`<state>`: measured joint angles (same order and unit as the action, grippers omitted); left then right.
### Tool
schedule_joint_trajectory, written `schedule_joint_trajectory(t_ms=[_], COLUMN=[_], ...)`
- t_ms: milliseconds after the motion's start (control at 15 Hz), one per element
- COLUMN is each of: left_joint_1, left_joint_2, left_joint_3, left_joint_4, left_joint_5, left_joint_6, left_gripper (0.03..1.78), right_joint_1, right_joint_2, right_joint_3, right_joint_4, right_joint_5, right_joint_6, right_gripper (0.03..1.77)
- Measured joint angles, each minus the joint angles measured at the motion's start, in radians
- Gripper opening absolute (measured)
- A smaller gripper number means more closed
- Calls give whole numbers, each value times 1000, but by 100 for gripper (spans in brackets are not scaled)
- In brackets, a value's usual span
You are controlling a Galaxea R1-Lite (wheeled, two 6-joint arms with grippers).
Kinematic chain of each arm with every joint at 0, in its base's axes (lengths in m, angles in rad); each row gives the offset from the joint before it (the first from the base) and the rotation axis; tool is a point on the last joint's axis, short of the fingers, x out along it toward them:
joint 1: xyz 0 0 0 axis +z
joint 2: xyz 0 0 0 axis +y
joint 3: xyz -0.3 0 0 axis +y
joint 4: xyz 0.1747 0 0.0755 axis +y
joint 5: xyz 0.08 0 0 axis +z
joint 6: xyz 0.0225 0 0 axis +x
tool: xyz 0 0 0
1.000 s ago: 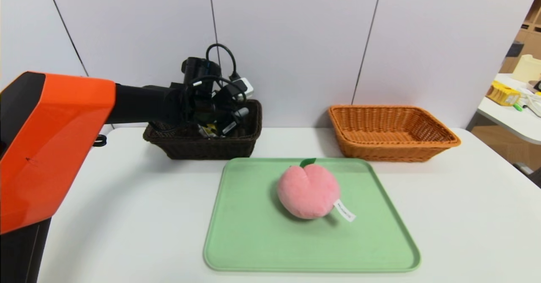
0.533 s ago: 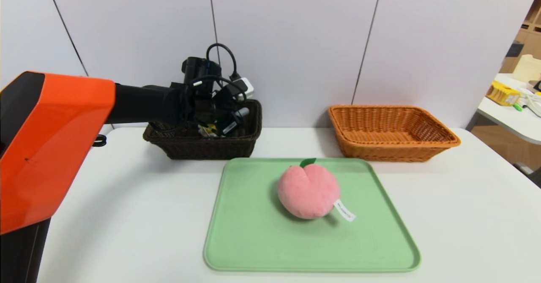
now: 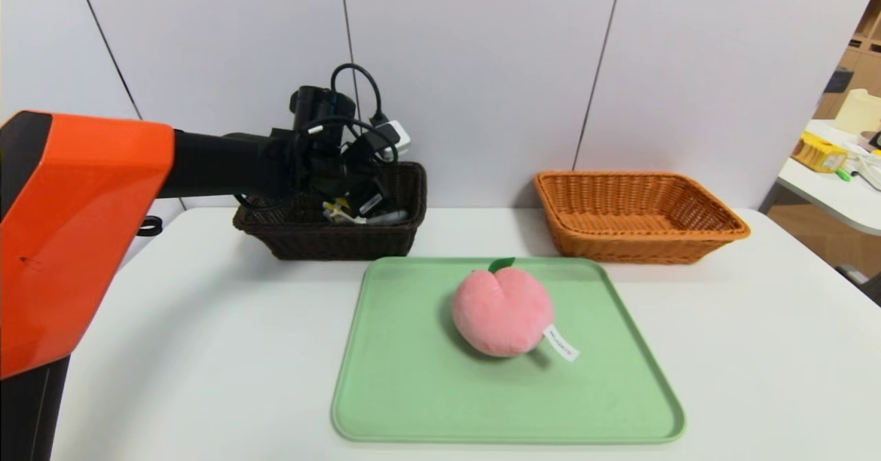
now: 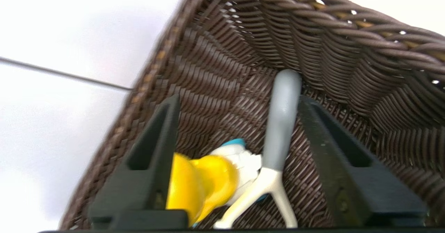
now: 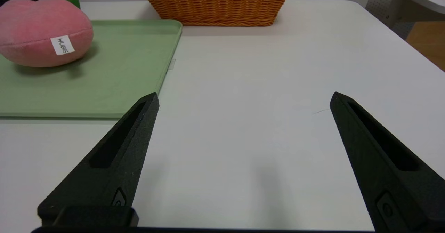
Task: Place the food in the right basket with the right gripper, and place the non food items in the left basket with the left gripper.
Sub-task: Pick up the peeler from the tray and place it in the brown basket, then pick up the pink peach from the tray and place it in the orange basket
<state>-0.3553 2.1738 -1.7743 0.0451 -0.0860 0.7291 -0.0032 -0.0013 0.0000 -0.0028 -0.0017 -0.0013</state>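
Observation:
My left gripper (image 3: pixel 358 196) hangs open inside the dark brown left basket (image 3: pixel 330 237). In the left wrist view a grey-handled white tool (image 4: pixel 281 121) lies on the basket (image 4: pixel 347 52) floor between the spread fingers of the left gripper (image 4: pixel 240 99), close to one of them, beside a yellow and white item (image 4: pixel 201 184). A pink plush peach (image 3: pixel 502 313) rests on the green tray (image 3: pixel 413 392). The orange right basket (image 3: pixel 640 217) holds nothing. My right gripper (image 5: pixel 244 95) is open low over bare table, to the right of the tray, with the peach (image 5: pixel 43 31) off to its side.
The tray sits in the middle of the white table (image 3: pixel 757 351), in front of both baskets. A grey wall stands right behind the baskets. Another table with clutter (image 3: pixel 836 162) is at the far right, off this table.
My left gripper has opened and let go of the grey-handled tool, which now lies in the left basket. The left arm has lifted slightly. The peach has not moved.

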Motion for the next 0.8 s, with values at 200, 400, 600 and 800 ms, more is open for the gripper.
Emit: schedule_joint_trajectory(t_ms=[200,400,600,800], left_joint_1=[-3,-7,-7,-7], left_joint_2=[-91,-207,-336,-516], left_joint_3=[54,93,174,313], left_joint_4=[45,98,113,115], left_joint_5=[3,6,17,70], left_joint_6=[-31,-55,-94,-130], left_gripper=[140,150,156,161], right_joint_1=[0,0,0,0], right_joint_2=[0,0,0,0], right_joint_3=[0,0,0,0], right_joint_4=[0,0,0,0], right_joint_5=[0,0,0,0], right_joint_6=[0,0,0,0], right_gripper=[170,170,170,170])
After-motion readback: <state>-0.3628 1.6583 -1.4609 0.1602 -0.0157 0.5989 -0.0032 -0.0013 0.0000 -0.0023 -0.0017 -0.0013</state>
